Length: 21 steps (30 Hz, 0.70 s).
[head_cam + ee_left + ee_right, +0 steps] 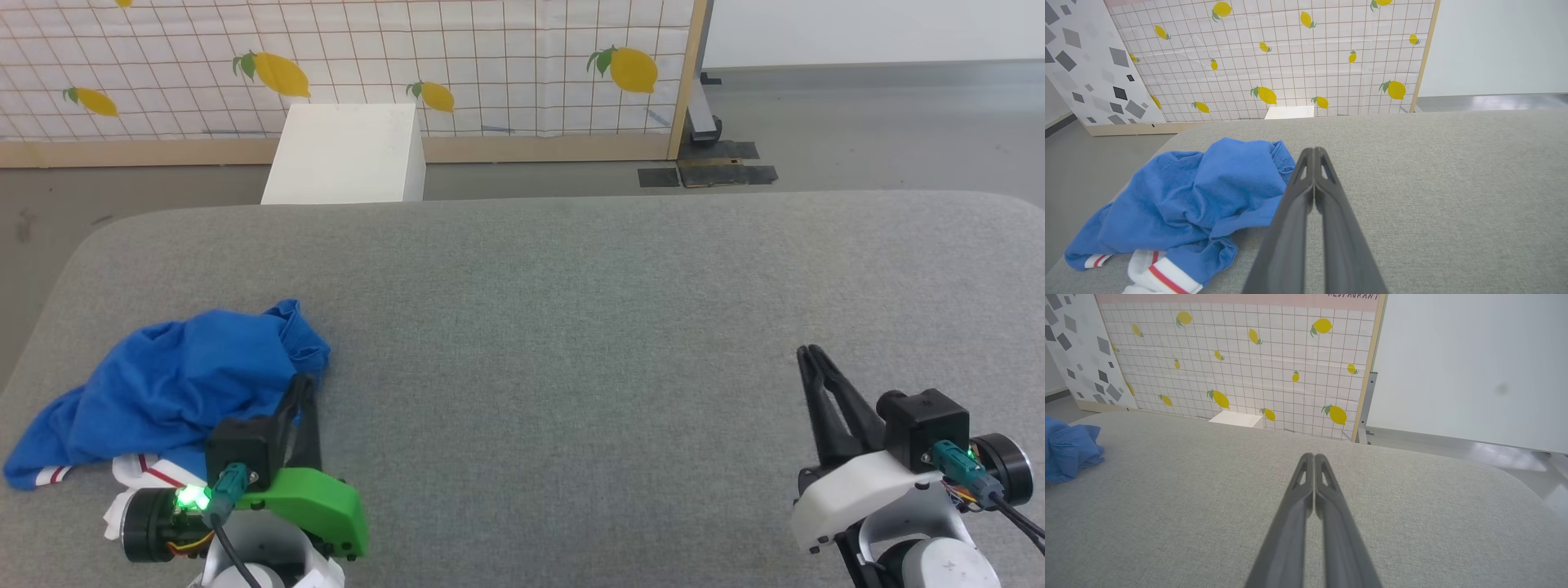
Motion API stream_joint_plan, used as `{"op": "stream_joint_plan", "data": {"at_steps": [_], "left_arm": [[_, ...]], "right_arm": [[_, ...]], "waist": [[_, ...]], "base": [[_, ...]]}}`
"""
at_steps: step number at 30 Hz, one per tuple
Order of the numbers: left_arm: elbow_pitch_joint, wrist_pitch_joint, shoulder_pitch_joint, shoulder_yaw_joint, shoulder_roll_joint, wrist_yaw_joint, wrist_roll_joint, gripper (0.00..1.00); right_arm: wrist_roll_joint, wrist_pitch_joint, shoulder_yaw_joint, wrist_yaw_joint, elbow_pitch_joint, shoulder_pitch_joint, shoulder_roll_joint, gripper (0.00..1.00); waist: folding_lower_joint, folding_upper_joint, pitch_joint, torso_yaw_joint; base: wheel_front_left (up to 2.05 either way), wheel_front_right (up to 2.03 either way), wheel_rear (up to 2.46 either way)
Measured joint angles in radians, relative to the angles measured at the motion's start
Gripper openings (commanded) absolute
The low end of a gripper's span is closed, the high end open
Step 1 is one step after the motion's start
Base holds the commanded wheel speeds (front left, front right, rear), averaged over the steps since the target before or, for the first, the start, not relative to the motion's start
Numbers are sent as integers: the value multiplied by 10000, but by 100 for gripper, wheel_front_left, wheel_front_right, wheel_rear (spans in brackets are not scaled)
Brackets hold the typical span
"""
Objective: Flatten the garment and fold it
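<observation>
Garment (175,371): crumpled heap at lower left of the head view, lying on the grey padded surface (571,310) close to that surface's left edge. It is mostly bright blue, and a white cuff with a red stripe shows at the heap's lower edge. Not flattened, not folded.

Left gripper (304,382): lower left of the head view, fingers pointing up the frame, tips overlapping the garment's right edge. In the left wrist view the two fingers are pressed together along their length with no cloth between them. The blue heap sits just left of them, in the lower left of that frame. Cannot tell whether the fingers touch the cloth.

Right gripper (808,353): lower right of the head view, over bare grey surface, well apart from the garment. Jaws closed, tips meeting, holding nothing. In the right wrist view a fold of blue cloth sits at the far left edge.

Background: a white box (347,155) stands on the floor beyond the surface's far edge, upper left of centre. A lemon-print grid panel (490,65) runs along the top.
</observation>
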Motion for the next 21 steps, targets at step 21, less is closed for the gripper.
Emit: {"op": "stream_joint_plan", "data": {"at_steps": [21], "left_arm": [[174, -278, 0, -267, 0, 100, -228, 100]], "right_arm": [[303, -276, -194, 0, 138, 30, -2, 100]], "waist": [[0, 0, 6, 47]], "base": [[0, 0, 0]]}}
